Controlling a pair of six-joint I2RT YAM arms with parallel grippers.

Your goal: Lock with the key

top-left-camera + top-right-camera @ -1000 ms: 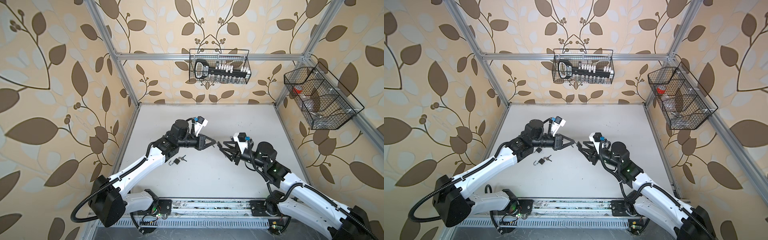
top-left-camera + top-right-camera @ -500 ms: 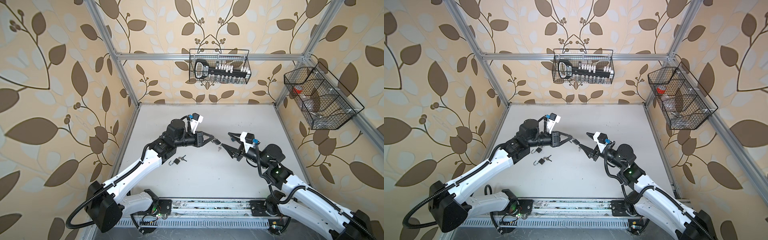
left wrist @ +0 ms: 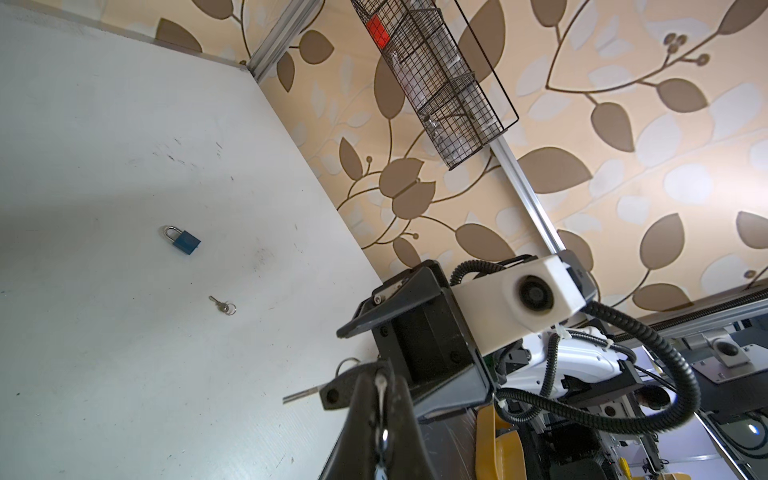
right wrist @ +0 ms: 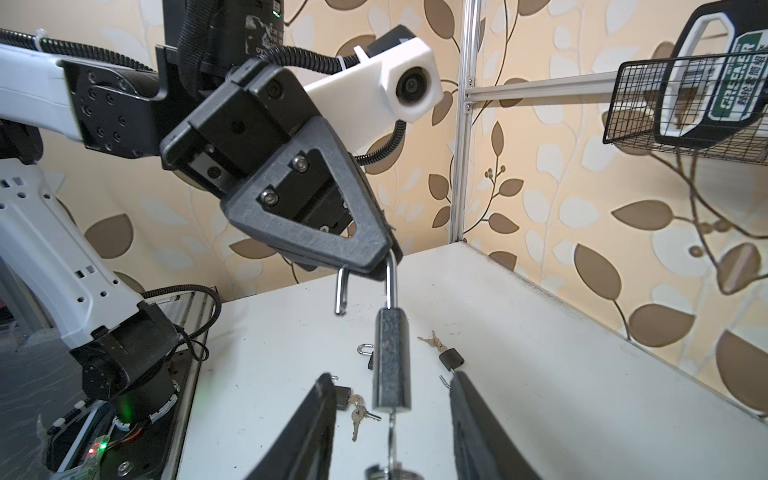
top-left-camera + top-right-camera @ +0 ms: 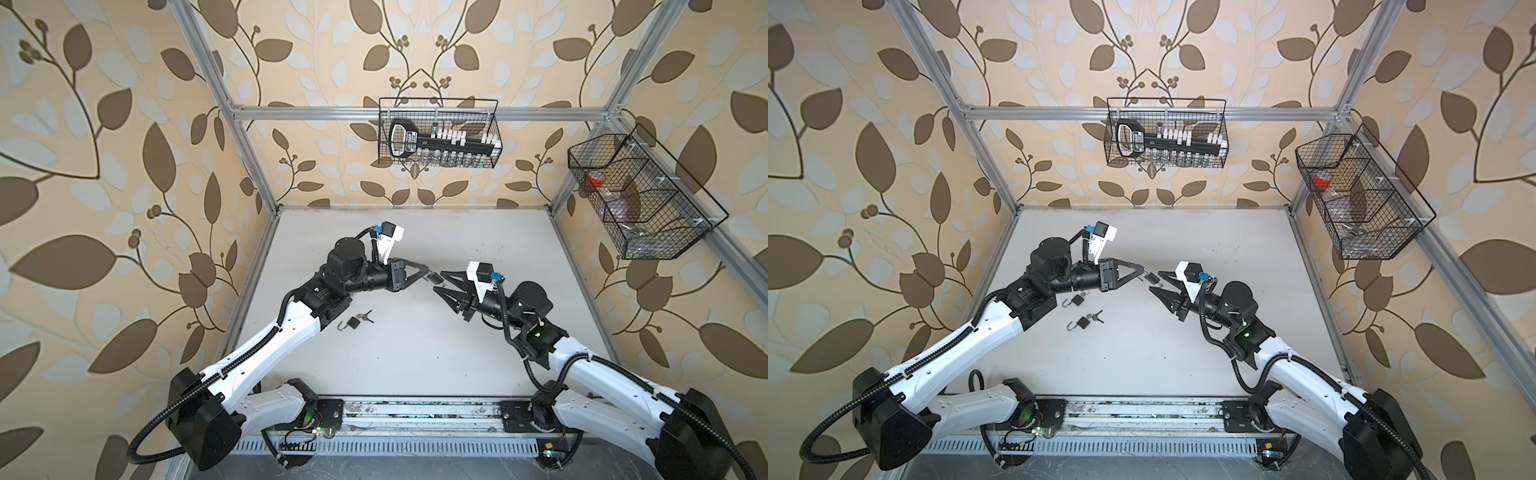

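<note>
Raised slightly since earlier, with left hand [image 4: 384,261] clamped on padlock [image 4: 391,361] shackle, right hand [image 4: 391,376] apart astride it; pinch key [image 4: 391,436] squarely, twist gently.

"GREENER" reads in white on the green label [image 4: 737,85] of the tool [image 4: 706,137] in the wire basket [image 4: 631,104]; smaller print below is illegible.

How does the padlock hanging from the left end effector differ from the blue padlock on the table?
The hanging padlock's body is dark grey; the blue padlock's is blue. The hanging padlock is held aloft by its shackle in the left end effector; the blue padlock lies flat on the table. The hanging padlock's shackle is open, one leg free; the blue padlock's looks shut. Both have silver shackles.
</note>
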